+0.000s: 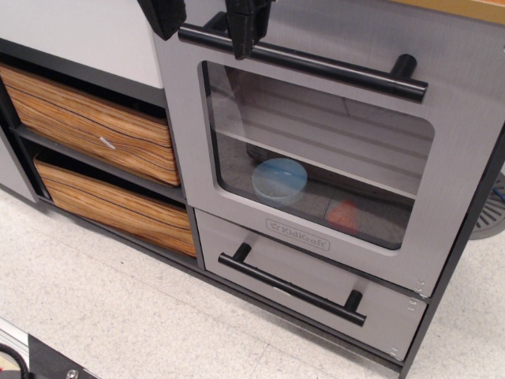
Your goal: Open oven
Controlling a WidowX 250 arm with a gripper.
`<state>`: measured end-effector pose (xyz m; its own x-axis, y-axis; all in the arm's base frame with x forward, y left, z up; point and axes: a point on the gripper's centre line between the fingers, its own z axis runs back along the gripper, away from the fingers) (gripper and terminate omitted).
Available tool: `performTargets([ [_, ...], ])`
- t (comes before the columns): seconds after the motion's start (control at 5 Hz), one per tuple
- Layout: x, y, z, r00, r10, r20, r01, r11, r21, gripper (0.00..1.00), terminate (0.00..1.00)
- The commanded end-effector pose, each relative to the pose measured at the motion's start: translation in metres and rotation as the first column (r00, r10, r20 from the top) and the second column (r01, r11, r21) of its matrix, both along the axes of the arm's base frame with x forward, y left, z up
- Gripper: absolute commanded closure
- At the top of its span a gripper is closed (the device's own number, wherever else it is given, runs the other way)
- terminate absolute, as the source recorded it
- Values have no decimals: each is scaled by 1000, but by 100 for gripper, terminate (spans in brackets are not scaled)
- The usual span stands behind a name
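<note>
The grey oven point(331, 229) fills the middle of the view. Its large door has a rounded clear window point(316, 150), a KidKraft logo point(297, 234) and a long black bar handle point(316, 67) across the top. The door looks closed. My gripper point(203, 24) comes in from the top edge with its two black fingers spread apart. One finger point(162, 16) is just left of the handle's left end. The other finger point(245, 30) lies over the bar. The gripper is open and holds nothing.
A blue bowl point(278, 180) and an orange item point(345, 215) sit inside the oven. A grey drawer point(260, 249) with a black bar handle point(292, 286) lies below the door. Two wood-grain bins point(87, 118) point(118, 205) stand to the left. A speckled floor point(118, 316) lies in front.
</note>
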<state>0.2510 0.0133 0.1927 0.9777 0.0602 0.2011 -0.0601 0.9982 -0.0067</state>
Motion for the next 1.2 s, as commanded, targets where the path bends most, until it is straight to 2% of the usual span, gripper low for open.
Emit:
performTargets([
  [0.0,0,0,0,1000,0,0,0,1000,0,0,0],
  [0.2,21,-3,-5,993,86,76,-82,995,-58,0,0],
  [0.4,41,-3,-18,983,162,88,-157,986,-61,0,0],
  [0.6,53,3,-26,922,375,96,-362,923,-132,0,0],
  [0.8,51,9,-22,796,596,103,-569,795,-209,0,0],
  [1.0,49,10,-25,705,701,103,-669,707,-232,0,0],
])
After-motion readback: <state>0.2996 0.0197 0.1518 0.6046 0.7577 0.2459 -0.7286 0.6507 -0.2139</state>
